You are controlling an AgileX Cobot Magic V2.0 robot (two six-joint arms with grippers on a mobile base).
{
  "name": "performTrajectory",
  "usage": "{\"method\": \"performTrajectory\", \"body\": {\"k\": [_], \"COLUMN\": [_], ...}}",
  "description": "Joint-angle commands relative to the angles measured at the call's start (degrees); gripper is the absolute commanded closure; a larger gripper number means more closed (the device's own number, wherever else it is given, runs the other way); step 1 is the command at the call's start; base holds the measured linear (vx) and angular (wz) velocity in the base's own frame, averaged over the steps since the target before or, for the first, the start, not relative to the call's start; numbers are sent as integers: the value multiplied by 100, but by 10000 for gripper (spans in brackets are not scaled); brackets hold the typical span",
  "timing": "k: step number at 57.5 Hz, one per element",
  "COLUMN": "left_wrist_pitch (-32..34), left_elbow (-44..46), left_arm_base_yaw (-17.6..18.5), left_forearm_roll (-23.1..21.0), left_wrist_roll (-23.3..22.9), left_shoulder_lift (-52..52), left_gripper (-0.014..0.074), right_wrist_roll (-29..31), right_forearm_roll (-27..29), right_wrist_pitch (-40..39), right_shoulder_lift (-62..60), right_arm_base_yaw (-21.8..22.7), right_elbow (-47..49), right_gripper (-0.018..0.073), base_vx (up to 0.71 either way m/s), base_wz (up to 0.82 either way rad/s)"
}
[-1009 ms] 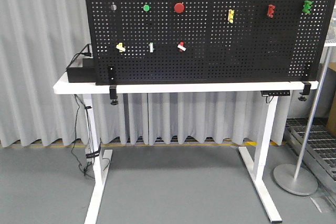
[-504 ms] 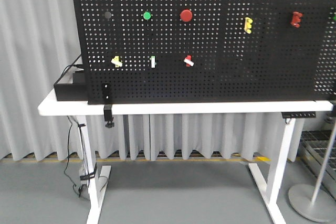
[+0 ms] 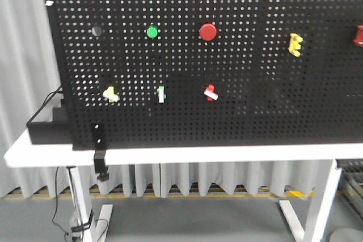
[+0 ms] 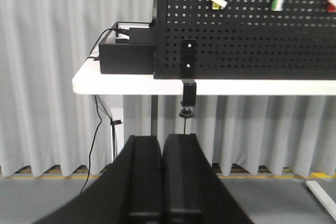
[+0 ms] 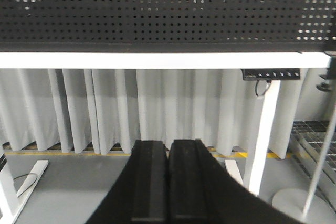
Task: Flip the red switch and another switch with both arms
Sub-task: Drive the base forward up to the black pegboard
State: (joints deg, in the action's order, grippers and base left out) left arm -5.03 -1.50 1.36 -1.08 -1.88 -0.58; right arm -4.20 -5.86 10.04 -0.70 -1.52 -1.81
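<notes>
Front view: near and level, facing the pegboard (image 3: 255, 111) straight. Left wrist view: from behind the left end effector (image 4: 163, 142), looking ahead and above it to the left corner of the table (image 4: 262, 86), farther back. Right wrist view: likewise behind the right end effector (image 5: 168, 145), toward the table's right part. Shared by front and left wrist views: the clamp (image 3: 101, 162) and black box (image 3: 48, 131).

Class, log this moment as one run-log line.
stage: pre-contact | red switch: untouched | yellow-base switch: untouched | left gripper: shut, empty | right gripper: shut, empty
</notes>
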Motion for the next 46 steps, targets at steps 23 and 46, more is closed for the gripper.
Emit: {"method": "performTrajectory", "body": {"k": [23,46], "left_wrist_pitch": [451,451], "left_elbow": [-114,-114], "left_arm_base_yaw": [2,2], "left_forearm_roll": [-15,-15], "left_wrist_roll": [-21,-21], "left_shoulder_lift": [-105,-105], "left_gripper": [594,594], "right_wrist_roll": [38,38], "right_forearm_roll": [-51,-51], "right_wrist_pitch": [-468,-444], "right_shoulder_lift": [-59,-59], "right_arm_base_yaw": [41,41], "right_elbow": [-29,-29], "right_gripper": [566,566], "base_vx": [34,22], "base_wz": [3,5]}}
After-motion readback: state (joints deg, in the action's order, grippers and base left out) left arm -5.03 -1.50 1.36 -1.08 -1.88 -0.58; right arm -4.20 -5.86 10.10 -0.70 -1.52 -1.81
